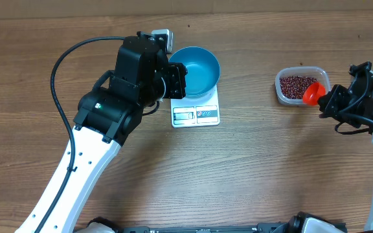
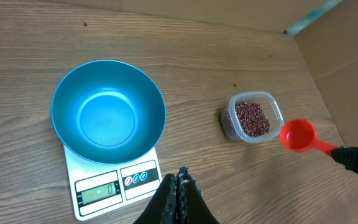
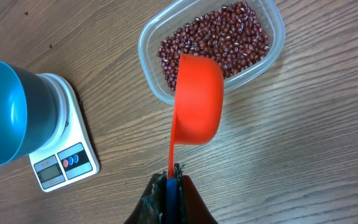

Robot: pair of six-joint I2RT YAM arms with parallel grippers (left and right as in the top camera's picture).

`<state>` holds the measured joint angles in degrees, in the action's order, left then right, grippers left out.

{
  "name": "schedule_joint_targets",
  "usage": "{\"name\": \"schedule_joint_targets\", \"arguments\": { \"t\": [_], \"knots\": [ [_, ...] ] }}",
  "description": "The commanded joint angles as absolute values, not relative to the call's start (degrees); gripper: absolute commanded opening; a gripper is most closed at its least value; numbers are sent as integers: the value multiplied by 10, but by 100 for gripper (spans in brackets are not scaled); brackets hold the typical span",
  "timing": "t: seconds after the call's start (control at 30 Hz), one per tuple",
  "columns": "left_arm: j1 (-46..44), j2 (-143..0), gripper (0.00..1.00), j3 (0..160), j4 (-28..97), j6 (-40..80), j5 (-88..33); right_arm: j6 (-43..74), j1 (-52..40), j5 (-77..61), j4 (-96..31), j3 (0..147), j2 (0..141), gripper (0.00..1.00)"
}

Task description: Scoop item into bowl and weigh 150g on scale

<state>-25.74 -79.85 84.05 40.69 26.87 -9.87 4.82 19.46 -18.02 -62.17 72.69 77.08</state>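
Upper centre, bowl [image 1: 196, 68] is seen empty on scale [image 1: 195, 115]; beans [image 1: 294, 84] unscooped. Empty scoop [image 1: 312, 94] is pinched by right gripper [image 3: 173, 173]; left gripper [image 2: 180, 179] closed, bare.

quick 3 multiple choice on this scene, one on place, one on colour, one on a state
1. Where does the blue bowl sit?
A. on the white scale
B. on a stack of plates
C. on a shelf

2. What colour is the scoop?
A. green
B. red
C. yellow

3. The right end effector is:
A. open and empty
B. shut on the scoop's handle
C. shut on a cloth

Answers:
1. A, the overhead view shows the bowl resting on the scale's platform, with the display in front of it.
2. B, the scoop's cup is bright red in all three views.
3. B, the right wrist view shows the fingers pressed together around the thin handle.
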Motion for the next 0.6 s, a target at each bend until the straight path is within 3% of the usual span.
{"name": "schedule_joint_targets", "arguments": {
  "t": [0.0, 0.57],
  "knots": [
    [-255, -804, 4, 857, 403, 273, -100, 44, 195, -185, -619, 740, 763, 4],
    [-255, -804, 4, 857, 403, 273, -99, 44, 195, -185, -619, 740, 763, 4]
  ]
}}
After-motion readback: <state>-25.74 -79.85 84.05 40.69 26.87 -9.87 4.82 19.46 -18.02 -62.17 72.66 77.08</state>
